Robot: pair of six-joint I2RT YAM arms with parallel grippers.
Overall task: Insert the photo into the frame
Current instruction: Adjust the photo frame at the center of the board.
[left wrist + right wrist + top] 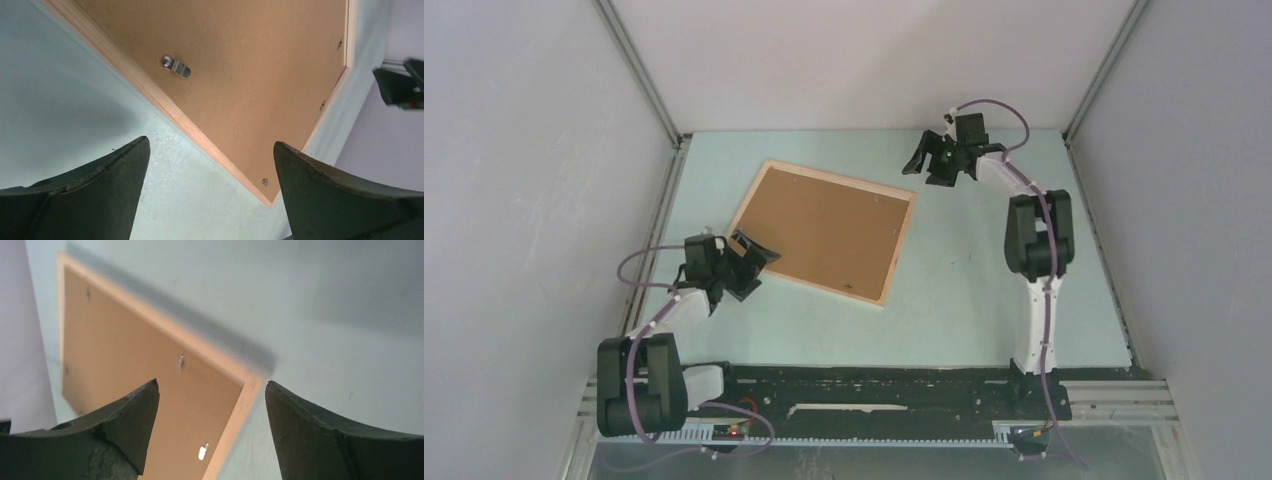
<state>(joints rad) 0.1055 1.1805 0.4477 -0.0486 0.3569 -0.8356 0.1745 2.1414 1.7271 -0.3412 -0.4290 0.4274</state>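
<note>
Brown cork-backed rectangular photo [829, 232] lying face-down inside thin pale-wood rectangular frame [901, 248]; insertion apparently done. Both left gripper [754, 262] and right gripper [929, 158] spread, holding nothing.

This is looking like a robotics lab test cell: plain pale grey panel walls [514, 200] held in aluminium profile posts [639, 70] are boxing in a pale green counter [944, 300]. A white-and-black left arm [674, 315] and right arm [1034, 320] are sitting bolted to a black base rail [874, 385] at its near edge.
</note>
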